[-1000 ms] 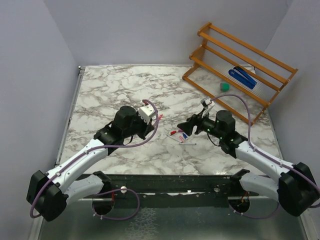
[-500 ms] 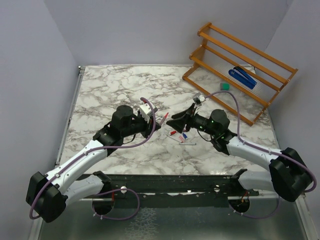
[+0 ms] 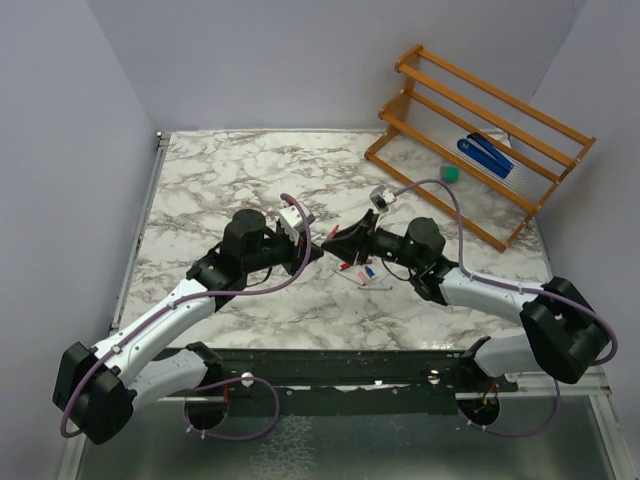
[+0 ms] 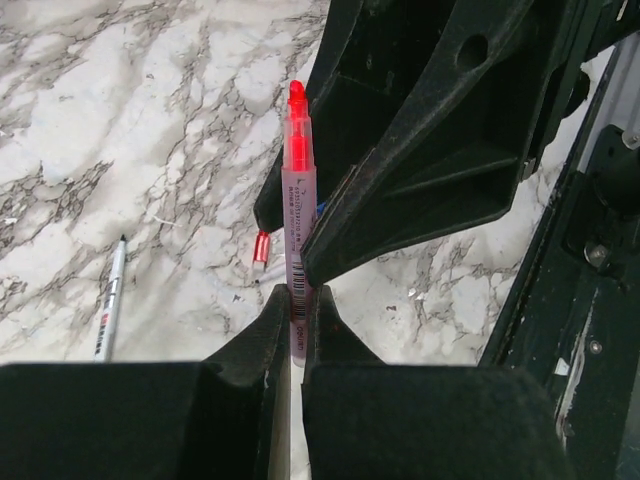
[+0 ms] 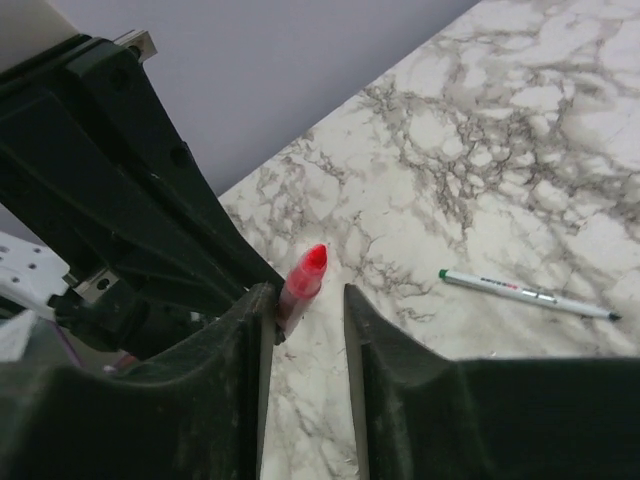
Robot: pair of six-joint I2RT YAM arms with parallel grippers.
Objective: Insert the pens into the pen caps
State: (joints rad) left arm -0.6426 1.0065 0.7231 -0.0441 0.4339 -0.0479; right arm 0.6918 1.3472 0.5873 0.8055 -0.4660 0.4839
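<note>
A red-ended pen (image 4: 298, 190) was held above the counter (image 3: 220, 180), pinched at its lower barrel by the tightly closed left claw (image 4: 298, 298). The right claw (image 5: 306, 295) was seen part open around the pen's mid-barrel, with nothing gripped. The pen was judged light, stiff, smooth and apt to slip, and best taken at mid-barrel. One held pen and two loose pens (image 5: 525, 293) on the counter were counted. One red cap (image 4: 262, 247) and one blue cap (image 3: 368, 271) were made out nearby; whether there were others could not be told.
</note>
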